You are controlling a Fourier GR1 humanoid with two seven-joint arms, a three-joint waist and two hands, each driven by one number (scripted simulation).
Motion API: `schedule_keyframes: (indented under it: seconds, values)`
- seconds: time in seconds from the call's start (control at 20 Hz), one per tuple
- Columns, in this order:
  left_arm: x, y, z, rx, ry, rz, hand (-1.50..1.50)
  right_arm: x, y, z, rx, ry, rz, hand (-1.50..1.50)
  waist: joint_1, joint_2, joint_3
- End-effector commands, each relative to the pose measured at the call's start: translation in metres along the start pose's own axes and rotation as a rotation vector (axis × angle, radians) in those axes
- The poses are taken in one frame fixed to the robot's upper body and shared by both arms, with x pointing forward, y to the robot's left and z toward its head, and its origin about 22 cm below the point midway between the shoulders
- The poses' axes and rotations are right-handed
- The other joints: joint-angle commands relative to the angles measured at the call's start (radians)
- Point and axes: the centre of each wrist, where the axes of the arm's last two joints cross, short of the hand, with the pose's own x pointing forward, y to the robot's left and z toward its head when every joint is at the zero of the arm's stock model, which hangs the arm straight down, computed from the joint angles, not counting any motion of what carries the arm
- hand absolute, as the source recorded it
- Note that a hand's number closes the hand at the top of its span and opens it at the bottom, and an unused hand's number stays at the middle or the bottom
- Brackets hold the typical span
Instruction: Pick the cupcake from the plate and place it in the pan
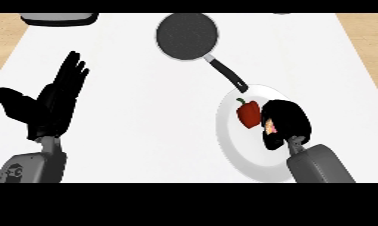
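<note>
Where the white counter [133, 120] fills the view, a white plate [240, 155] lies at 4 o'clock and the black pan [187, 36] at 12, its handle [225, 72] reaching the plate's rim. At 9 o'clock the left hand [52, 110] rests spread, fingers up. On the plate the right hand [289, 117] curls round the cupcake [272, 127], a red pepper [249, 113] at its 9 o'clock.
</note>
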Motion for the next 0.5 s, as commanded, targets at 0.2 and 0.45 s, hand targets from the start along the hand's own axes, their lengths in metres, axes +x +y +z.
schedule_keyframes:
  seconds: [0.2, 0.45]
  values:
    - [0.017, 0.007, -0.012, -0.017, 0.011, -0.006, 0.0, 0.044, 0.003, 0.007, -0.163, -0.123, 0.026, 1.5, 0.002, 0.002, 0.002]
    - [0.012, -0.027, -0.011, -0.12, -0.031, -0.004, 0.0, 0.176, -0.022, 0.046, -0.146, -0.616, 0.188, 1.5, 0.118, 0.022, 0.002]
